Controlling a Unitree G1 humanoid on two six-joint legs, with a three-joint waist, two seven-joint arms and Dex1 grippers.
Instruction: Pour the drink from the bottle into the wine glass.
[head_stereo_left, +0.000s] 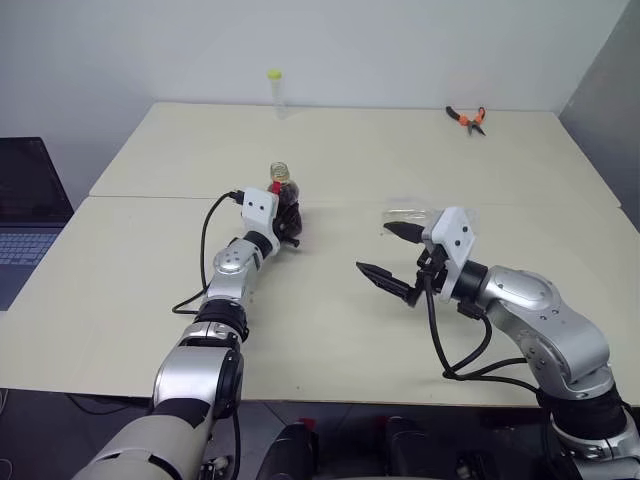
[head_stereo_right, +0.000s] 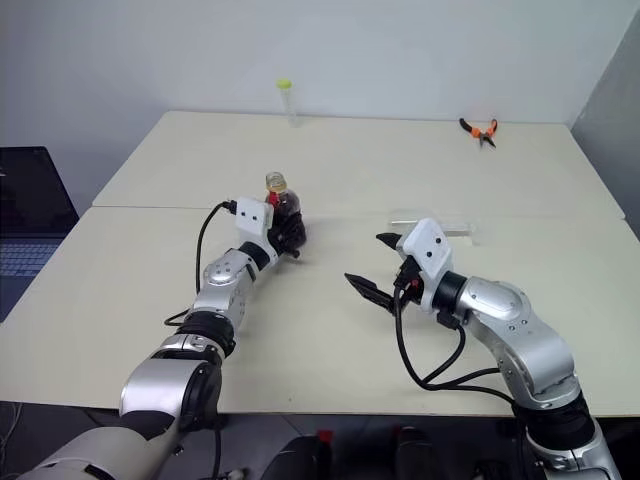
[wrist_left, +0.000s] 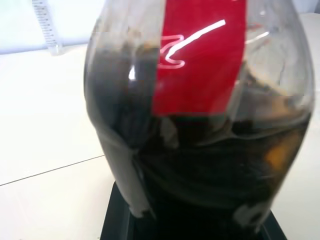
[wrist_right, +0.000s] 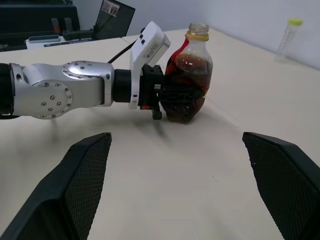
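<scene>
Gripping now: left hand (wrist_right: 162, 102) pinched tight on the lower body of the bottle (wrist_right: 190, 75), fingers level, bottle upright.
Bottle place: left of mid surface (head_stereo_left: 330, 330), base at or just above it; cannot tell which.
Bottle top: mouth looks uncapped, yellow ring on the neck.
Drink: dark drink (wrist_right: 187, 102) fills roughly the lower two thirds, so a small tilt won't spill it.
Right hand: right hand (head_stereo_left: 372, 249) spread wide, holding nothing, hovering over the surface, aimed toward the bottle.
Wine glass: a clear glassy thing (head_stereo_right: 435, 222) lies just past the right hand; likely the wine glass, too faint to be sure or to say upright vs on its side.
Step in hand (judged): letting go of the bottle.
Do it well: keep the bottle upright while letting go of it; confirm the glass is standing and steadied, maybe by the stem with the free hand, before tilting.
Pour tip: mouth over the bowl, close to the rim, roll the wrist slowly.
Risk: plastic body dents under the squeeze, so drink may surge; low grip makes the top swing.
Clutter: tube (head_stereo_left: 274, 90), pliers (head_stereo_left: 466, 118) and laptop (head_stereo_left: 25, 200) well apart, no obstruction.
</scene>
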